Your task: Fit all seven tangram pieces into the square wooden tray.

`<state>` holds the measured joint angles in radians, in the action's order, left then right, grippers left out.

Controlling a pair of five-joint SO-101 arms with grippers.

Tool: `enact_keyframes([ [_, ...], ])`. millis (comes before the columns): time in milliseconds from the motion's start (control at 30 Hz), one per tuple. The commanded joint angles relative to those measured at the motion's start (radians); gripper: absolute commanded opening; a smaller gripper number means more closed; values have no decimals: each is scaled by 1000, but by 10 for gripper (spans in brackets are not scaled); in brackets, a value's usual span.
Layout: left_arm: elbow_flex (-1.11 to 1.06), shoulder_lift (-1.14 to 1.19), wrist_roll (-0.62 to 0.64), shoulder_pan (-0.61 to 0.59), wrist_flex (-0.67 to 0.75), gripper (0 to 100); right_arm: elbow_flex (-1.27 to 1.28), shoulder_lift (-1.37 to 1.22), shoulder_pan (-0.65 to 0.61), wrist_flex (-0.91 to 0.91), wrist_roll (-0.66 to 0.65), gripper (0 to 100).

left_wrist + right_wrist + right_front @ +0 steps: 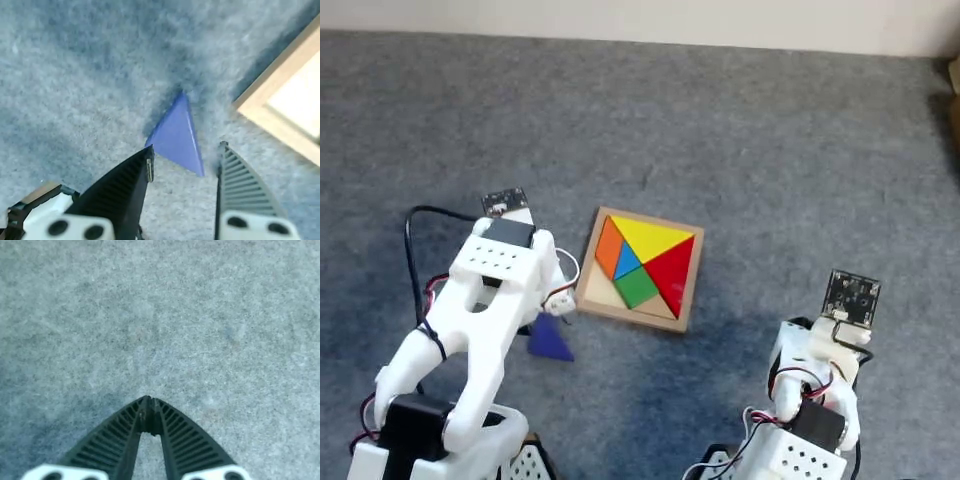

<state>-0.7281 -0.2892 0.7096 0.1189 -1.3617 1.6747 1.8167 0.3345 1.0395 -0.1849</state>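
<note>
The right gripper (150, 407) hung over grey carpet (770, 150) with its pincer pressed shut and holding nothing, and its arm (815, 385) stood well apart from the wooden tray (686, 300), off the side where the red piece (672, 270) lay. The left gripper (185, 148) hovered just beside the tray's opposite near corner, its pincer wide and its fingers (135, 175) either side of a blue triangle (175, 132). That triangle lay flat on the carpet outside the tray, close to the rim but apart from it. Inside the tray sat the orange (608, 250), yellow (650, 238), green (636, 288) and small blue (626, 262) pieces, with bare wood at the corner nearest the loose triangle.
</note>
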Motion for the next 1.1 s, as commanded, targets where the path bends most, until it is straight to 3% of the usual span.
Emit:
enact_keyframes([
  [0, -33, -13, -8, 10, 8, 215, 94, 15, 10, -19, 0, 5],
  [300, -283, -13, -8, 12, 298, 215, 94, 15, 10, -19, 0, 5],
  [1067, -294, -22, 14, 18, 308, 202, 94, 15, 10, -19, 0, 5],
])
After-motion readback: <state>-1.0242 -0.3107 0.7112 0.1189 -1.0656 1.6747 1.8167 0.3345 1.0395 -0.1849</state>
